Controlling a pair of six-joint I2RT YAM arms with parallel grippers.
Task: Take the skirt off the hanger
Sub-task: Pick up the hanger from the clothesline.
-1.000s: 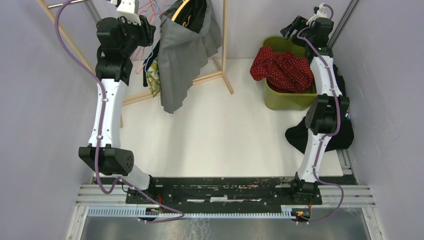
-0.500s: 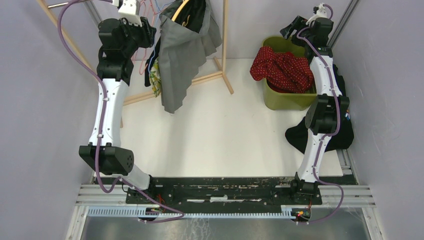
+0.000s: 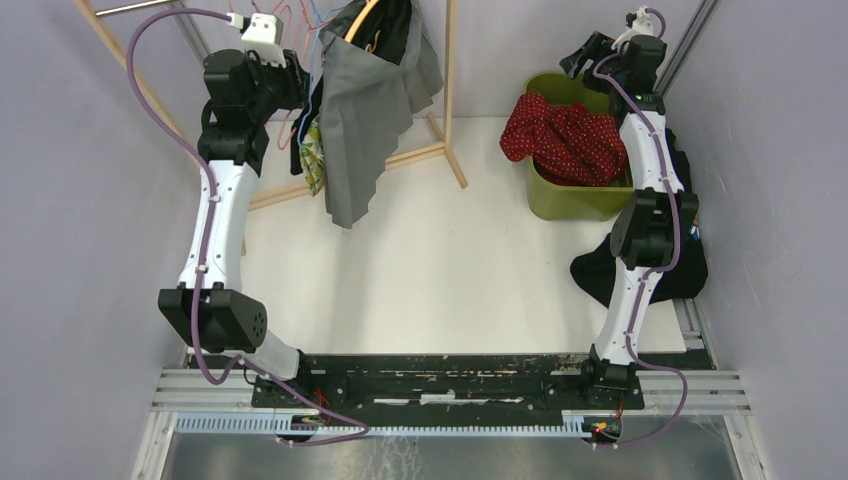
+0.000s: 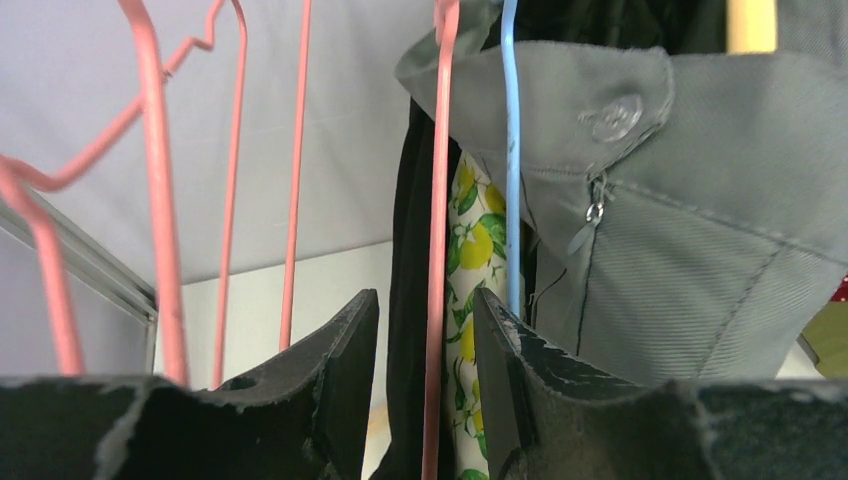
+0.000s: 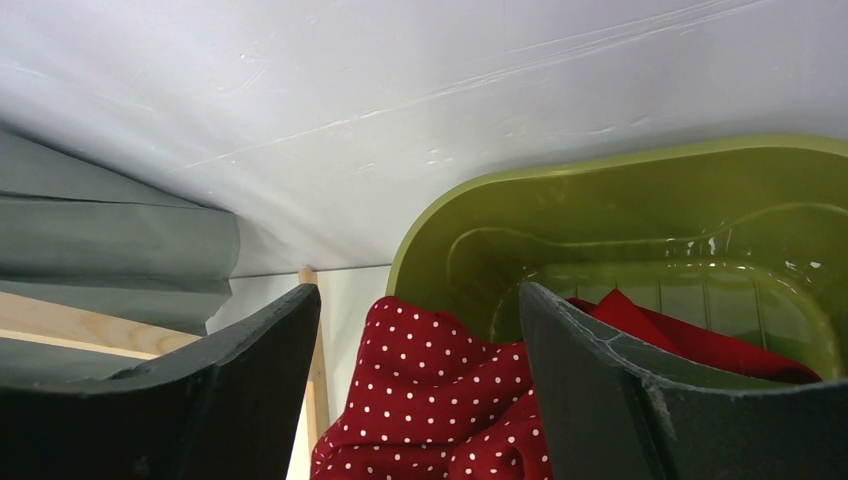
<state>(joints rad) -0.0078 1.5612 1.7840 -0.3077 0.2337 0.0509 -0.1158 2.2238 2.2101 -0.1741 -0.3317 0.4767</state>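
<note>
Left tool (image 4: 425,300), jaws part-spread astride the pink hanger (image 4: 437,230) just beside the grey skirt (image 4: 690,260), should pinch squarely before any pull.

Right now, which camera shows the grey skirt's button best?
The left wrist view: the clear button sits close up on the grey skirt, above the zip. The top external view shows the whole skirt hanging, but the button is too small. The right wrist view catches only grey folds, no button.

Open right claw (image 5: 420,400) above red dotted cloth (image 5: 430,390) in green bin (image 5: 620,200).
</note>
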